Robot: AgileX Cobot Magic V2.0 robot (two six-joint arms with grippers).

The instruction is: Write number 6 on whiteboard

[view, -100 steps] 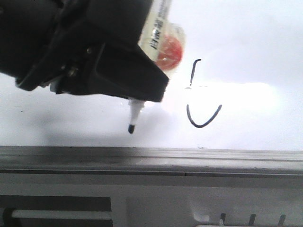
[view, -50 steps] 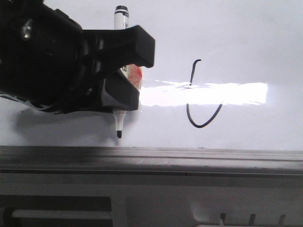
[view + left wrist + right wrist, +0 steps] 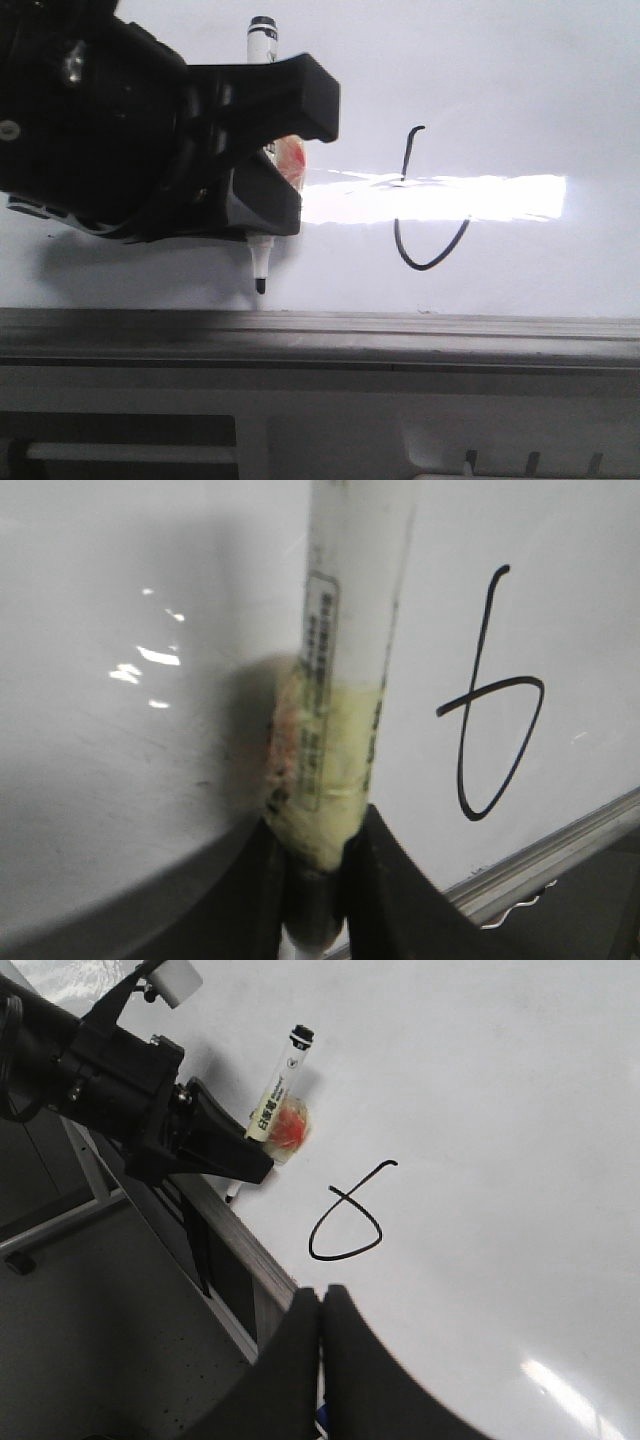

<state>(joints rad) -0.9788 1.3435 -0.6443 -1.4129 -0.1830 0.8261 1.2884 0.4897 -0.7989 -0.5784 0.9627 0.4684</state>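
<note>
So the whiteboard (image 3: pixel 520 80) fills pretty much everything I can see from the front cam, glossy white with a bright glare band across it and its grey metal rim (image 3: pixel 400 335) running along the near edge. My left hand (image 3: pixel 262 215) is the big black lump on the left side of the board, clamped tight on a marker pen (image 3: pixel 261 40) held roughly upright, black end sticking up above the fingers and the tip (image 3: pixel 260 284) pointing down just above the board near the rim. Can't tell whether the tip is actually touching. There's some yellowish padding with a red patch (image 3: pixel 288 1125) wrapped round the marker's barrel where the hand grips it. My right hand (image 3: pixel 320 1305) hovers over the board's near edge, fingers pressed together with nothing between them. The number 6 (image 3: pixel 347 1222) sits on the board to the right of the marker, well apart from it: curved stem, hooked tip, closed loop in both wrist cams. In the front view, glare cuts through its middle.
</note>
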